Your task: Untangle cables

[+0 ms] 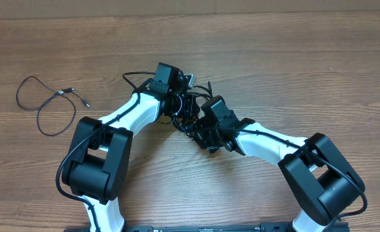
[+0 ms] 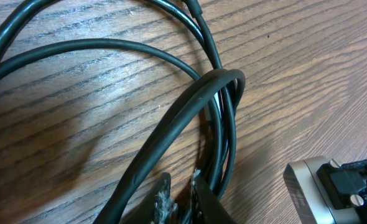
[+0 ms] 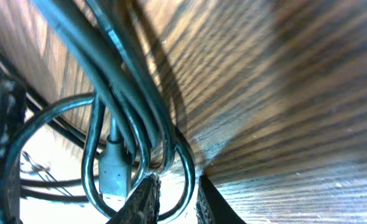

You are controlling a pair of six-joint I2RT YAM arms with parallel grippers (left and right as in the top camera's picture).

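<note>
A tangle of black cables [image 1: 189, 117] lies at the table's middle, under both grippers. My left gripper [image 1: 179, 106] reaches into it from the upper left, my right gripper [image 1: 199, 127] from the lower right. In the left wrist view the fingers [image 2: 178, 200] are nearly closed, with a thin cable between their bases and a thick cable loop [image 2: 190, 106] just ahead. In the right wrist view the fingers [image 3: 178, 198] are slightly open around one cable loop [image 3: 186, 177], beside a silver plug [image 3: 112, 171]. A separate cable [image 1: 69, 91] lies looped at the far left.
A silver block [image 2: 308, 186] on the other arm sits close at the lower right of the left wrist view. Both arms' white links crowd the table's middle [image 1: 254, 138]. Bare wood tabletop [image 1: 293, 64] lies all round.
</note>
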